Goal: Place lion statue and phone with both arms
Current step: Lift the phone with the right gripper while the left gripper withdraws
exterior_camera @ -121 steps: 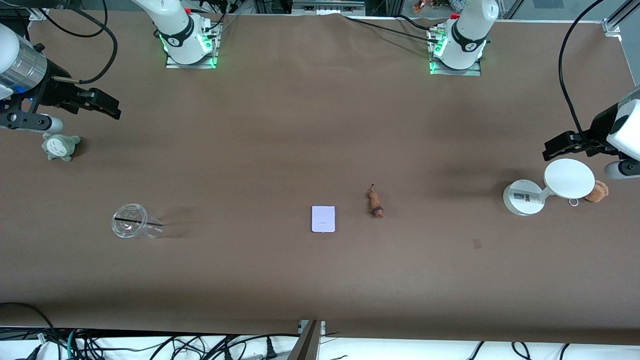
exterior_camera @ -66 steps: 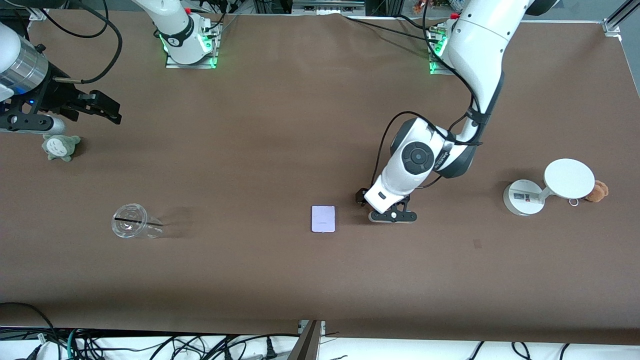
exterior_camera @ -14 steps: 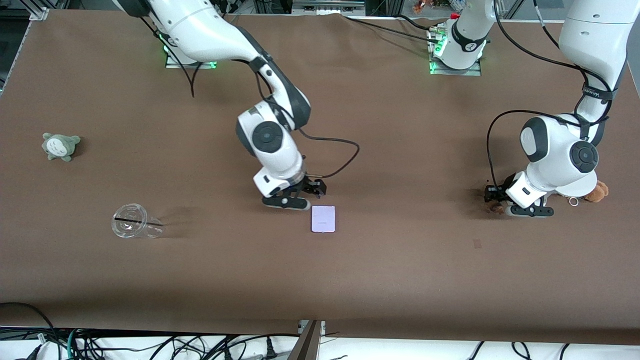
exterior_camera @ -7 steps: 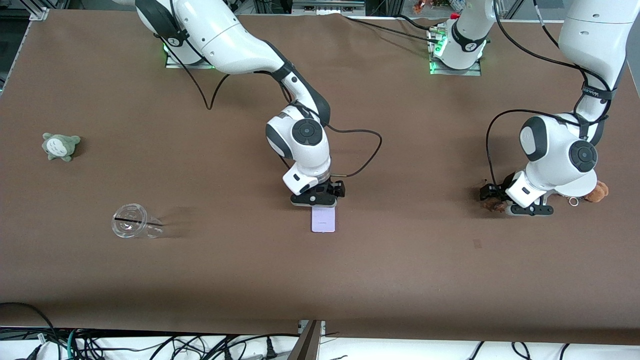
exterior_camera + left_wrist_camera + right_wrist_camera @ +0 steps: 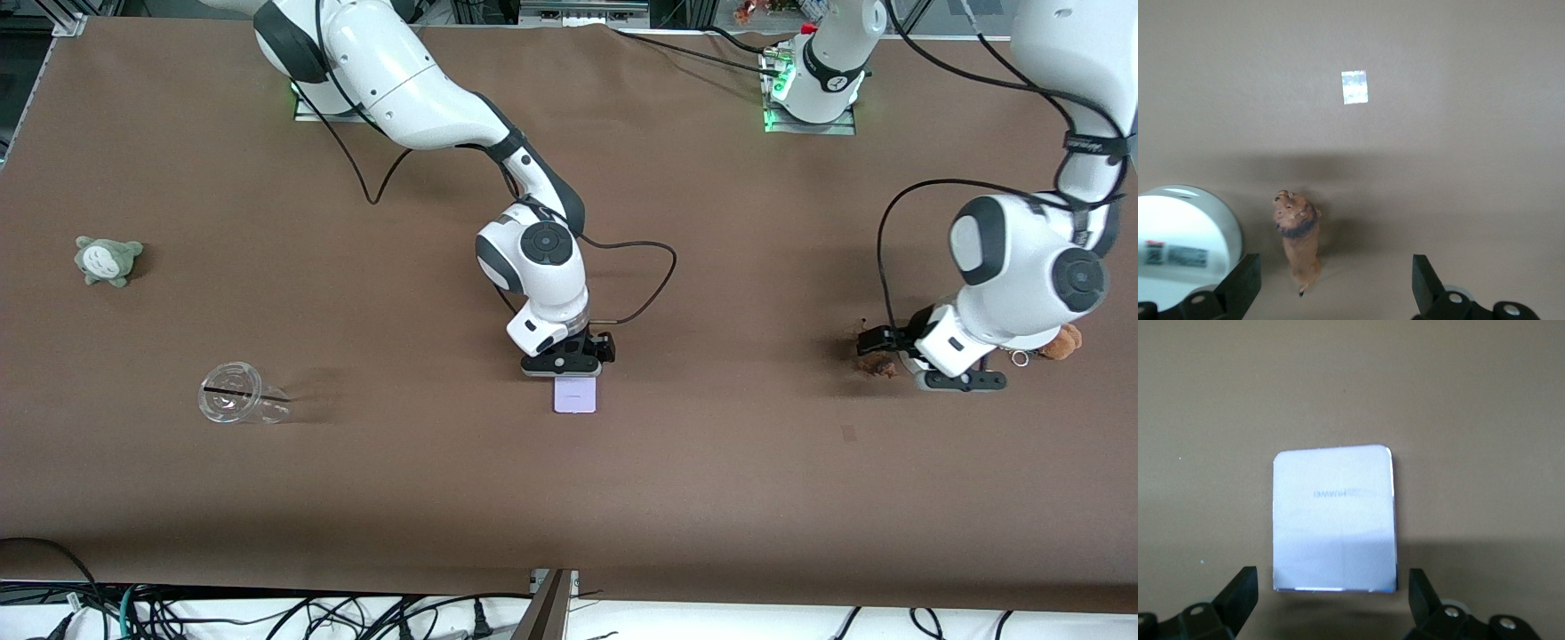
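The lion statue (image 5: 878, 364) lies on the brown table at the left arm's end, beside the white stand's base (image 5: 1178, 240). In the left wrist view the lion (image 5: 1298, 243) lies below and between the spread fingers, closer to one. My left gripper (image 5: 885, 348) is open and empty just above it; it also shows in its own wrist view (image 5: 1331, 293). The phone (image 5: 574, 397) lies flat at mid-table. My right gripper (image 5: 571, 360) is open, low over the phone's edge farther from the front camera. In the right wrist view the phone (image 5: 1335, 520) sits just ahead of the gripper (image 5: 1331, 600).
A tan plush bear (image 5: 1064, 340) sits beside the stand, partly hidden by the left arm. A clear plastic cup (image 5: 236, 404) and a grey-green plush (image 5: 107, 260) are toward the right arm's end. A small tape patch (image 5: 848, 433) marks the table.
The lion went from mid-table to beside the white stand and the left gripper has let go and drawn back. The right gripper moved in from its end and settled over the phone.
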Available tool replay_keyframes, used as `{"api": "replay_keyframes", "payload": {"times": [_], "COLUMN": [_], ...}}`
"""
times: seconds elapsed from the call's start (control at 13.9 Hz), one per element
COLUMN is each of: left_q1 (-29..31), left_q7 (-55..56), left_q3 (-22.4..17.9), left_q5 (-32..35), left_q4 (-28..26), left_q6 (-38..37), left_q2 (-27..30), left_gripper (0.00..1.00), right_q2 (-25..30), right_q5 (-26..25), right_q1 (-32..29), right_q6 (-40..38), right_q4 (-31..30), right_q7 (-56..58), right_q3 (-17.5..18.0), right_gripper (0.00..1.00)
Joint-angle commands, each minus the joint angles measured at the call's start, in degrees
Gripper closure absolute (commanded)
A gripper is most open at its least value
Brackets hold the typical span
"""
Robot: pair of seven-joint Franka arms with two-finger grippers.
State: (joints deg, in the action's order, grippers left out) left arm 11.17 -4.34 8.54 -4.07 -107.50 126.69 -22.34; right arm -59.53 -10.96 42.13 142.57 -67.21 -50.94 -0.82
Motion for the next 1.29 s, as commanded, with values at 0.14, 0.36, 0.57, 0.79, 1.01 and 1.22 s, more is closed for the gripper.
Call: {"api": "replay_keyframes", "payload": {"times": [0.14, 0.36, 0.57, 0.79, 1.01, 1.22], "left_q1": [0.08, 0.08, -0.10, -0.01, 0.34, -0.44], "left_q7": [0.21, 0.04, -0.05, -0.05, 0.04, 0.12], "left_q3": [-0.63, -0.46, -0.46, -0.37, -0.98, -2.56], "left_q5": [-0.33, 3.00, 3.98, 4.07, 4.15, 4.15], "left_q4": [14.47, 25.46, 32.16, 35.16, 36.56, 33.95], "left_q6": [-15.47, -25.50, -32.01, -35.01, -35.63, -37.12], "left_q2": [-0.16, -0.34, -0.17, 1.23, 3.87, 8.26], "left_gripper": [0.00, 0.00, 0.00, 0.00, 0.00, 0.00], "right_q2": [-1.81, -3.83, -5.15, -5.24, -5.33, -5.42], "right_q5": [-2.23, -2.23, -2.40, -3.28, -3.28, -3.02], "right_q1": [0.67, 0.58, 0.76, 0.67, 0.67, 0.49], "right_q6": [0.33, 2.97, 3.15, 3.15, 3.15, 4.55], "right_q4": [3.40, 4.80, 5.77, 5.86, 5.86, 5.86], "right_q7": [1.54, 2.16, 2.86, 4.10, 3.31, 2.95], "right_q3": [-0.67, -0.76, -1.73, -1.82, -1.82, -1.73], "right_gripper": [0.00, 0.00, 0.00, 0.00, 0.00, 0.01]}}
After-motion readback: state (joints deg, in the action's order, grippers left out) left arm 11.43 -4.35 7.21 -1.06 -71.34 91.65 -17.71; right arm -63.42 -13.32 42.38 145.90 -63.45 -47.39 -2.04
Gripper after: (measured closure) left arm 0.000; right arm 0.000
